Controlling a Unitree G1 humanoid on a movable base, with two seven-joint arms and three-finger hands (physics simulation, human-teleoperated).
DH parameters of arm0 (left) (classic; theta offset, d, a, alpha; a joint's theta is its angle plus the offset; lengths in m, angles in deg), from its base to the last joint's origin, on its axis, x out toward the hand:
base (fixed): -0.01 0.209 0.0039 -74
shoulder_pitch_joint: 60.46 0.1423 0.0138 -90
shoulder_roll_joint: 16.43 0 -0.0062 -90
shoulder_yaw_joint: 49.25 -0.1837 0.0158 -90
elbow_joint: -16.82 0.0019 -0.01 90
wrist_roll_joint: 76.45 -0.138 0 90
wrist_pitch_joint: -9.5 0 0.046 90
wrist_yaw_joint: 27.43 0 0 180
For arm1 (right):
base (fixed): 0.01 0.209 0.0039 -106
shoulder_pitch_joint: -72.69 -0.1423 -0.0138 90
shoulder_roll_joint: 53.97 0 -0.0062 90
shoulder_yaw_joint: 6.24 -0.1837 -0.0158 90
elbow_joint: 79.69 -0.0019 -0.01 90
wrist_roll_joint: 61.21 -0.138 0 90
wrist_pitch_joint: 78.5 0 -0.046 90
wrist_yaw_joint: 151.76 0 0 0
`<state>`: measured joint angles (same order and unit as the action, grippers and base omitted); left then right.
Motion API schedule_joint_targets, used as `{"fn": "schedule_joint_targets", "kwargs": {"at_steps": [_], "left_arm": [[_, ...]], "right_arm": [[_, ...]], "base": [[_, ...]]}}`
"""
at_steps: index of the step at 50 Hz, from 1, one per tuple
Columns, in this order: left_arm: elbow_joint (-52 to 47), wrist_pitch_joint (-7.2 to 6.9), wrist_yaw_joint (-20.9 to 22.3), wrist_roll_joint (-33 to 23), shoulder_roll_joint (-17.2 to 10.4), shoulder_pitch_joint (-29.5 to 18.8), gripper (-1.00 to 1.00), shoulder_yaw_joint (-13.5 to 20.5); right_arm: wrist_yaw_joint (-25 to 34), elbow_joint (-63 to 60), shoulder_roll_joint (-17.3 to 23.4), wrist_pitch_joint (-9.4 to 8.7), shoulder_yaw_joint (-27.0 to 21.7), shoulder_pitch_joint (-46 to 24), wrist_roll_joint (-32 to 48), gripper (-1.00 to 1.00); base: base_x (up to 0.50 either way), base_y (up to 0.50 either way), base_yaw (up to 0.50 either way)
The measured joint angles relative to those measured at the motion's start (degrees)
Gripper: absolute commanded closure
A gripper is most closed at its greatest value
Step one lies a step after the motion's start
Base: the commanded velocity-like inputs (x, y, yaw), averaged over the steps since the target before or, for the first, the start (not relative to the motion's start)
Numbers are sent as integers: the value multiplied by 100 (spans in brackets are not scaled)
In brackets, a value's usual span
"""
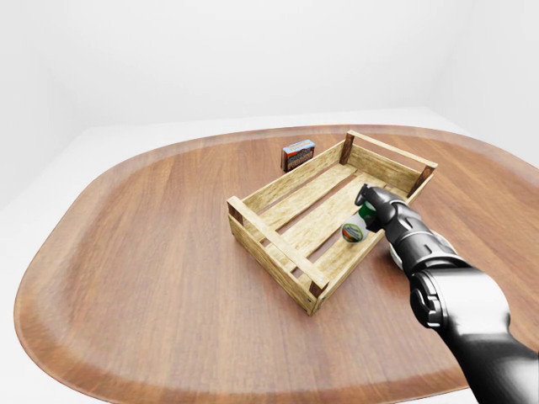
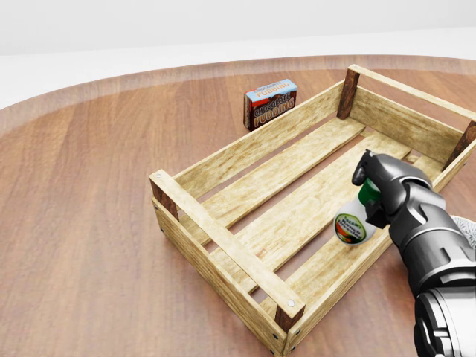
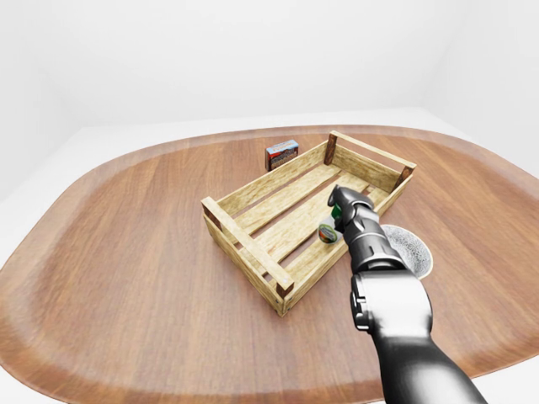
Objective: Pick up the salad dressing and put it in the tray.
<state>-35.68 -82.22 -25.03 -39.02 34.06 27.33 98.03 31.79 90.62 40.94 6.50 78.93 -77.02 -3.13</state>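
Note:
The salad dressing (image 2: pixel 351 224) is a small white bottle with a green cap and a round orange-green label. It is tilted, base toward the camera, low inside the wooden slatted tray (image 2: pixel 223 239) near the tray's right rail. My right hand (image 2: pixel 370 190) comes in from the lower right of the head view, its dark fingers closed round the bottle's green neck. Whether the bottle's base touches the slats I cannot tell. My left hand appears in none of the views.
A chocolate pudding box (image 2: pixel 271 103) stands on the round wooden table just beyond the tray's far long side. A white bowl (image 3: pixel 410 248) sits on the table right of the tray, partly behind my right forearm.

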Motion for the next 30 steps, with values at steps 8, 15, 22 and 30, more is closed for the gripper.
{"fn": "schedule_joint_targets", "kwargs": {"at_steps": [8, 15, 22, 30], "left_arm": [[47, 31, 14, 3, -8, -15, -100, -24], [87, 63, 21, 12, -16, -27, -100, -58], [88, 69, 15, 21, -11, -29, -100, -82], [48, 47, -2, 17, 6, -29, -100, -92]], "right_arm": [[-243, -5, -25, 0, -24, 65, -15, 100], [-322, -3, -52, 0, -36, 146, -27, 100], [-295, 4, -77, 0, -38, 228, -34, 100], [-249, 4, -89, 0, -39, 293, -28, 100]], "base": [[0, 0, 0], [0, 0, 0], [0, 0, 0], [0, 0, 0]]}}
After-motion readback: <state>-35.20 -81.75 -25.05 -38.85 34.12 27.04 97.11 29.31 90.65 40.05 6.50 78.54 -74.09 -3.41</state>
